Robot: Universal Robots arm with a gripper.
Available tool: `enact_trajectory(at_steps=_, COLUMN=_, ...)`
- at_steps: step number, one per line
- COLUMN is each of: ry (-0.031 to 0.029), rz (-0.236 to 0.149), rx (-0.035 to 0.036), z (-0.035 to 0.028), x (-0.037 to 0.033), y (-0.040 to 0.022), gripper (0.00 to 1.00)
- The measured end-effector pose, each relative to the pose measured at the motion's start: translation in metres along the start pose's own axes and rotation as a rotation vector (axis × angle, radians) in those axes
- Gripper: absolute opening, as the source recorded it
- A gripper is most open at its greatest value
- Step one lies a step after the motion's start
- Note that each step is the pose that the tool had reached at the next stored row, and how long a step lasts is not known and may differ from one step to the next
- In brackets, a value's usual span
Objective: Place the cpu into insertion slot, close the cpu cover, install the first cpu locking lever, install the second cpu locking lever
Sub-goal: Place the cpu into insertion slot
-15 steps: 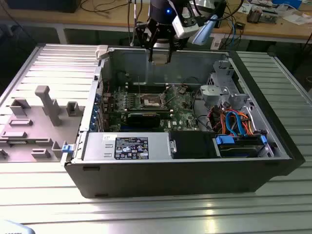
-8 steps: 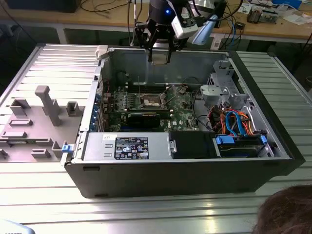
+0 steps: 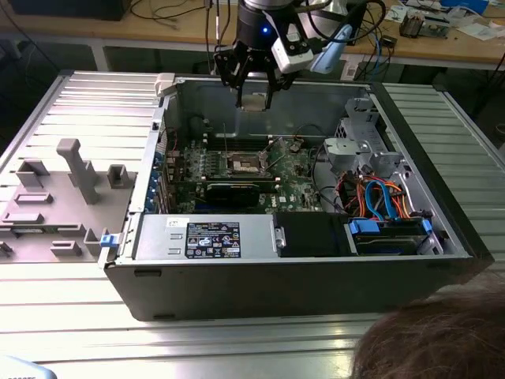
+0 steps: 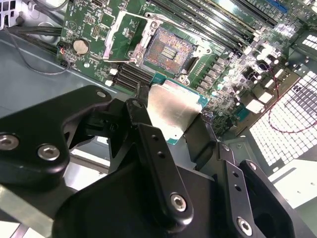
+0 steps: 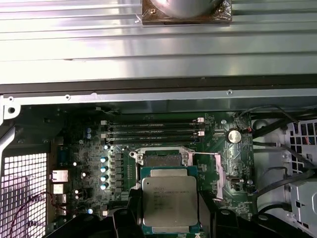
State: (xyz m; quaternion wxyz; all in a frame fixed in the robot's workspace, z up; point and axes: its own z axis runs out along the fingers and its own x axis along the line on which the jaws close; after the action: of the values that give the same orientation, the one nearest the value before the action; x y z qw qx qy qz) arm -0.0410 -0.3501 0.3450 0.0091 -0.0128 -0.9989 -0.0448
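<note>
My gripper (image 3: 254, 101) hangs over the open computer case, shut on the cpu (image 3: 254, 103), a flat square chip with a dull silver top. Both wrist views show the cpu (image 4: 173, 111) (image 5: 170, 201) clamped by its edges between the black fingers (image 4: 148, 134), well above the board. The insertion slot (image 4: 168, 49) lies open on the green board below, its dark pin field bare. In the first wrist view the insertion slot (image 5: 161, 158) is partly hidden behind the chip. The cpu cover (image 4: 121, 37) stands flipped up beside the slot. In the exterior view the insertion slot (image 3: 245, 163) sits below the gripper.
Case walls (image 3: 260, 276) ring the board. A long black card (image 3: 237, 189) lies just in front of the slot, memory slots (image 5: 153, 131) behind it. Drive cage (image 3: 355, 146) and coloured cables (image 3: 379, 197) fill the exterior view's right. Grey fixtures (image 3: 75, 170) stand outside.
</note>
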Motion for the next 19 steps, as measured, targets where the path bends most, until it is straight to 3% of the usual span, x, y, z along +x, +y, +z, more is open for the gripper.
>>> enact_trajectory(at_steps=2, ry=0.0000, rz=0.000, rx=0.0000, z=0.0065, x=0.0008, y=-0.0006, gripper=0.55)
enact_trajectory(at_steps=19, ry=0.0000, rz=0.000, rx=0.0001, z=0.0103, x=0.0010, y=-0.0010, gripper=0.55)
